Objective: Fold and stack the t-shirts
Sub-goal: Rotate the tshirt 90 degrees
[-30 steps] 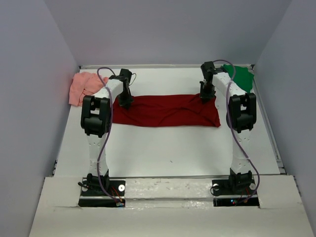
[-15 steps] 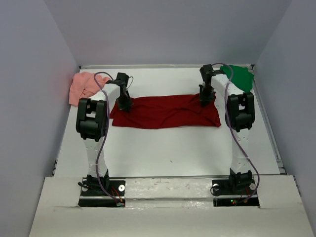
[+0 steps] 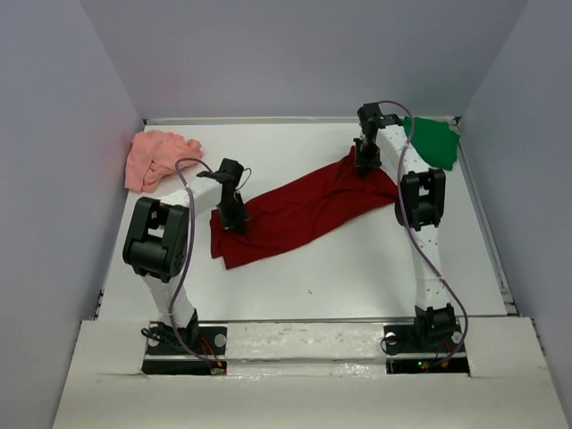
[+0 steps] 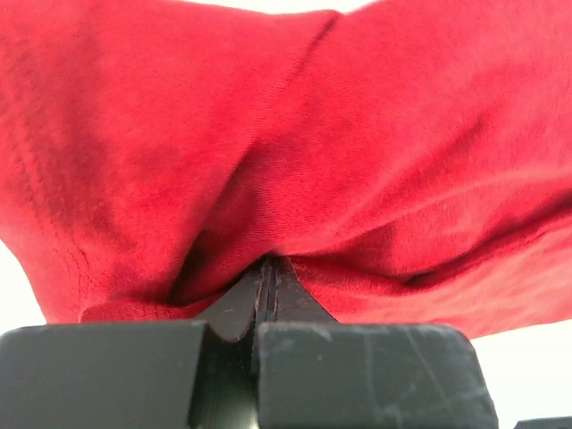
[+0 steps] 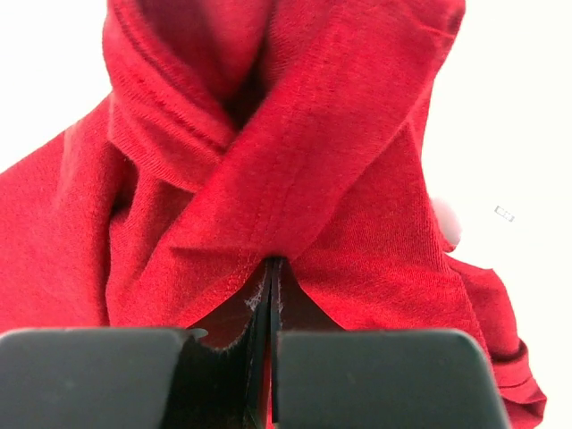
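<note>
At the far left corner the salmon-pink t-shirt (image 3: 154,159) lies crumpled, in the same place as one second ago. The left gripper (image 3: 236,217) is closed on the left end of the dark red t-shirt (image 3: 299,210). In its wrist view the cloth bunches up right at the closed jaws. This gripper has moved toward the near side of the surface and carried its end with it.

The red t-shirt lay before as a level band across the middle. Now it runs as a slanted band from near-left to far-right, pulled rather straight between the two arms.

The right gripper (image 3: 365,165) is also closed on the red cloth, with a twisted fold just above its jaws. It has shifted a little toward the back. Behind it the green t-shirt (image 3: 433,141) rests untouched in the far right corner.

I judge that the arms are turning and stretching the first t-shirt to prepare a fold. No fold is finished and no stack is begun, so the task is at an early stage.

The surface (image 3: 340,277) is white and flat, with a low rim along its sides. Plain pale grey-violet walls close it in at the left, the back and the right.
</note>
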You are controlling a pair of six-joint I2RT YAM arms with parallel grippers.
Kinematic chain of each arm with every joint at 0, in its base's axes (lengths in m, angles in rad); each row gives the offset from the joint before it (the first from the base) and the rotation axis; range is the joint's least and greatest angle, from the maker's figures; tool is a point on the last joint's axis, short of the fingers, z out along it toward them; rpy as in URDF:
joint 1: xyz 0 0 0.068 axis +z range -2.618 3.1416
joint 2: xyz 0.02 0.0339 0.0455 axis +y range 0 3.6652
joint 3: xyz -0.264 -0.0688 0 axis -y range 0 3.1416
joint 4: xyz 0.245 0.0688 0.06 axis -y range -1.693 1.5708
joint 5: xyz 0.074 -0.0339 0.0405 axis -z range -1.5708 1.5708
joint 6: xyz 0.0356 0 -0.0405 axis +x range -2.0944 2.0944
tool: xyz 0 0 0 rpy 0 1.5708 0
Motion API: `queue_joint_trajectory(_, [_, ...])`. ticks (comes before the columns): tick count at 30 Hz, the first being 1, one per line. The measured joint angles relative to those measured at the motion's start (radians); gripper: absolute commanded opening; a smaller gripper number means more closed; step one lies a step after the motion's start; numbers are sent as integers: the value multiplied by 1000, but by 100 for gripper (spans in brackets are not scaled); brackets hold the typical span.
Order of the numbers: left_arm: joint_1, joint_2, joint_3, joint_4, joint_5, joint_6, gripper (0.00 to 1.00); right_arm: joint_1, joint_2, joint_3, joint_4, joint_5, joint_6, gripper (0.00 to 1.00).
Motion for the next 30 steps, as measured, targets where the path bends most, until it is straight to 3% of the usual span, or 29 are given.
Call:
queue_joint_trajectory(7, [-132, -43, -53, -35, 19, -61, 0, 0, 108, 201, -50, -74, -52, 0])
queue_joint_trajectory(21, [-497, -43, -28, -53, 39, -198, 0, -1, 108, 201, -38, -131, -108, 0])
queue_joint_trajectory(30, [-542, -82, 146, -157, -106, -234, 0, 1, 76, 147, -6, -139, -138, 1])
